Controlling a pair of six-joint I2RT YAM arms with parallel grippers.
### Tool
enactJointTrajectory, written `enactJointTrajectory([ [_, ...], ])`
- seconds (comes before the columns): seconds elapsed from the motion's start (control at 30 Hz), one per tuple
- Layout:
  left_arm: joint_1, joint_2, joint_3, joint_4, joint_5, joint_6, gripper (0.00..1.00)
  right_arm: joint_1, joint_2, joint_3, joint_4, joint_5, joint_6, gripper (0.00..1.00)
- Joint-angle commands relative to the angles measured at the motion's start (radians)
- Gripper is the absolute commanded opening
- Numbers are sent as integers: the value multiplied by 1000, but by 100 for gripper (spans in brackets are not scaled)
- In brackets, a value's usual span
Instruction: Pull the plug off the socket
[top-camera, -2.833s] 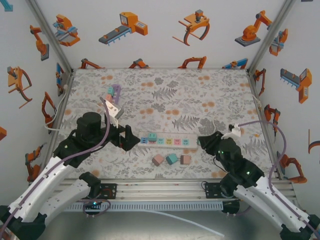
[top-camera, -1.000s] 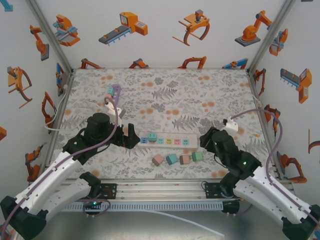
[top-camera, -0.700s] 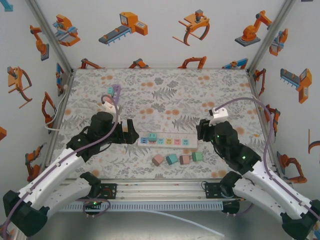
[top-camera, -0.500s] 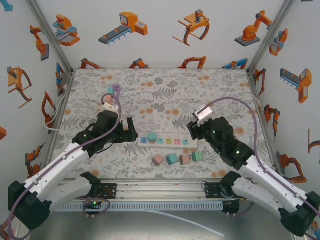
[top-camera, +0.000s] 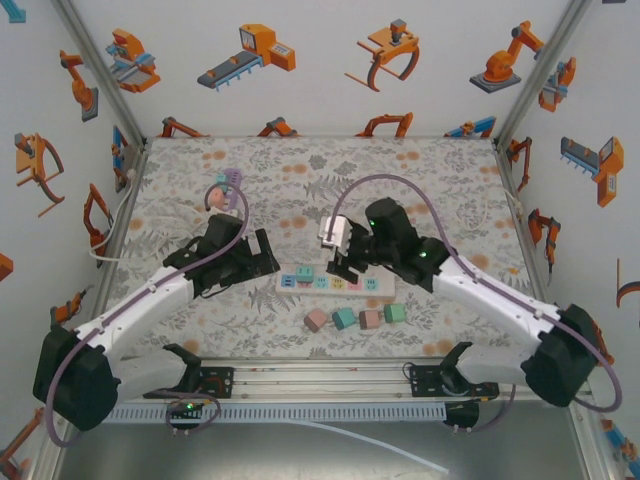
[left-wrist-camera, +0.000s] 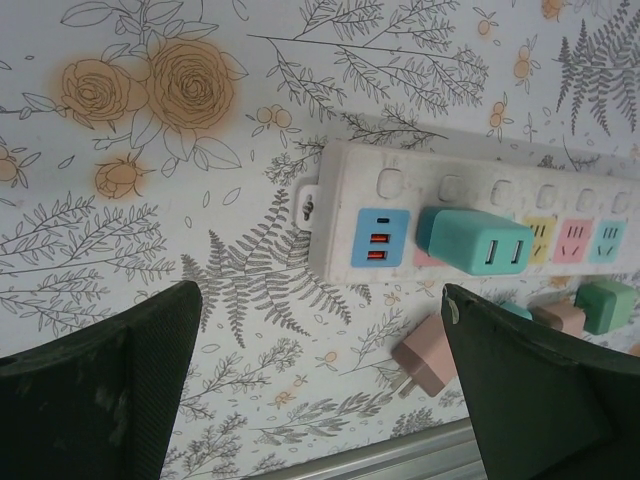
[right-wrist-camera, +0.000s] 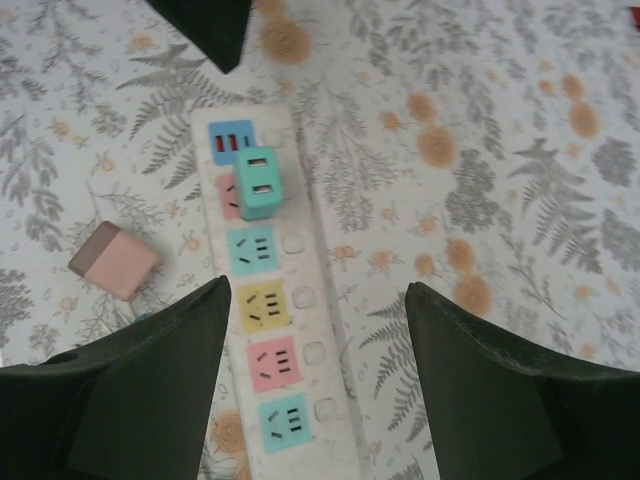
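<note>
My left claw (left-wrist-camera: 318, 300) hangs spread wide and empty, just off the power strip's (top-camera: 372, 286) left end. The teal plug (right-wrist-camera: 258, 183) sits in its second slot from that end. My right claw (right-wrist-camera: 318, 290) hovers above the strip, jaws apart, empty.

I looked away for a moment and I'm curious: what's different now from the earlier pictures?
A green plug now lies beside the three loose plugs. The right arm's fingers, which were near it, swung left over the power strip and opened. The left arm's fingers edged toward the strip's left end. The strip and its teal plug stayed put.
</note>
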Motion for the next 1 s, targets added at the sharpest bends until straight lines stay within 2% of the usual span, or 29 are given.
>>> enactJointTrajectory([
  [0.0,15,17,-7,27,45,-38,98,34,82,76,-65,-40,-33,66],
  [0.13,22,33,-26,23,48,-58,100,54,182,125,-52,-37,-36,66],
  [0.57,38,80,-60,71,98,-76,77,68,421,178,70,-60,-45,62],
  [0.63,39,89,-67,80,102,-76,73,68,440,176,86,-67,-45,60],
  [0.97,42,171,-64,125,140,-82,63,96,510,189,91,-60,-62,42],
])
